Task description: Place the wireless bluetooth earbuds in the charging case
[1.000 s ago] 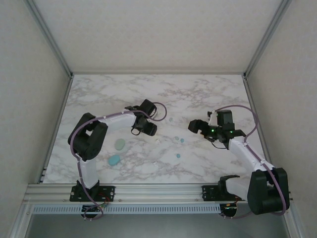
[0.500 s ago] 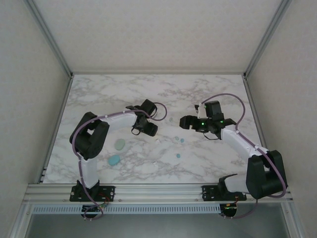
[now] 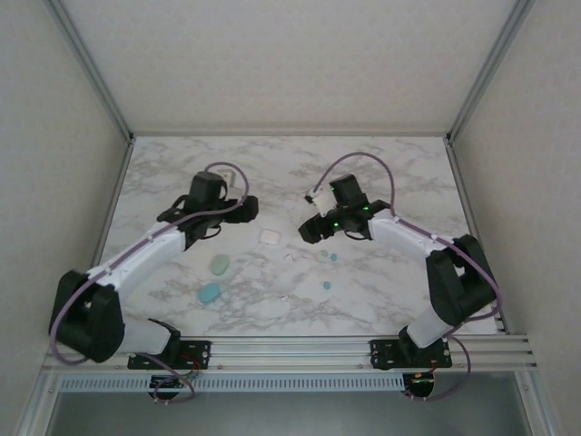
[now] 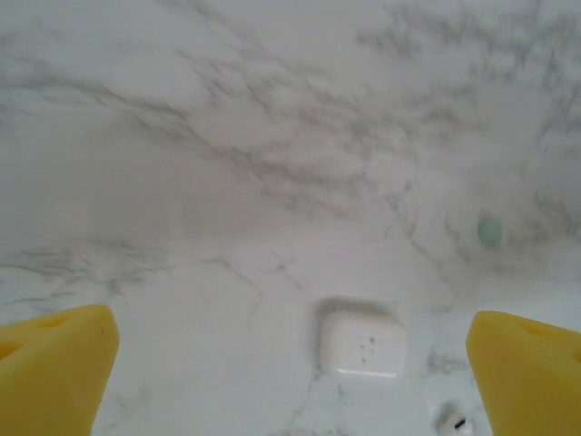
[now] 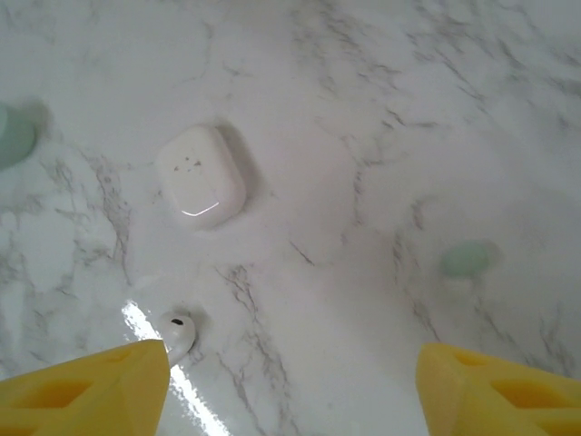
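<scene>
A closed white charging case (image 3: 270, 237) lies flat on the marble table, also seen in the left wrist view (image 4: 363, 344) and the right wrist view (image 5: 200, 175). A white earbud (image 3: 290, 258) lies just beside it (image 4: 452, 421), close to my right gripper's left fingertip (image 5: 177, 332). Teal earbuds (image 3: 323, 254) (image 3: 327, 285) lie to the right; one teal earbud (image 5: 467, 260) shows in the right wrist view, another teal earbud (image 4: 489, 230) in the left wrist view. My left gripper (image 3: 238, 211) (image 4: 290, 381) is open, left of the case. My right gripper (image 3: 313, 229) (image 5: 290, 391) is open and holds nothing.
Two teal oval cases (image 3: 220, 263) (image 3: 210, 292) lie at the front left of the table. A teal shape (image 5: 14, 134) shows at the left edge of the right wrist view. Walls enclose the table on three sides.
My left gripper has opened and drawn back to the left, leaving the white case on the table. My right gripper has moved left toward the case and the white earbud.
</scene>
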You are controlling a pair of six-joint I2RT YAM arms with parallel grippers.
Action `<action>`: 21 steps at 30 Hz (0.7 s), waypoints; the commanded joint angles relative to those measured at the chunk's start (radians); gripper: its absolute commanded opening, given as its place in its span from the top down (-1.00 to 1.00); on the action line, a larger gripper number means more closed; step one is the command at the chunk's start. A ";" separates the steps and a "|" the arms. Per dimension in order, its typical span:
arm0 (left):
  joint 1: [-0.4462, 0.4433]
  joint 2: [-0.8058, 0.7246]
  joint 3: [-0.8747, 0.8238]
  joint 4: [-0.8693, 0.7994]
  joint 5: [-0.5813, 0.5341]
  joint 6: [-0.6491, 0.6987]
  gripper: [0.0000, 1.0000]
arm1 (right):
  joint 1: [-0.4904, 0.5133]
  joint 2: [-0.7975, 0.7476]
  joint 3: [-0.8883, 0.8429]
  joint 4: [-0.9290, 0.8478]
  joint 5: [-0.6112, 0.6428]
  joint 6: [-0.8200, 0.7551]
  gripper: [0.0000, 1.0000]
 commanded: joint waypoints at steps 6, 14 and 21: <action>0.136 -0.145 -0.117 0.069 -0.065 -0.131 -1.00 | 0.073 0.203 0.262 -0.216 0.035 -0.362 -0.43; 0.207 -0.206 -0.173 0.057 -0.070 -0.149 -1.00 | 0.124 0.360 0.416 -0.332 -0.016 -0.430 -0.48; 0.240 -0.211 -0.172 0.049 -0.059 -0.147 -1.00 | 0.157 0.449 0.491 -0.348 0.012 -0.431 -0.55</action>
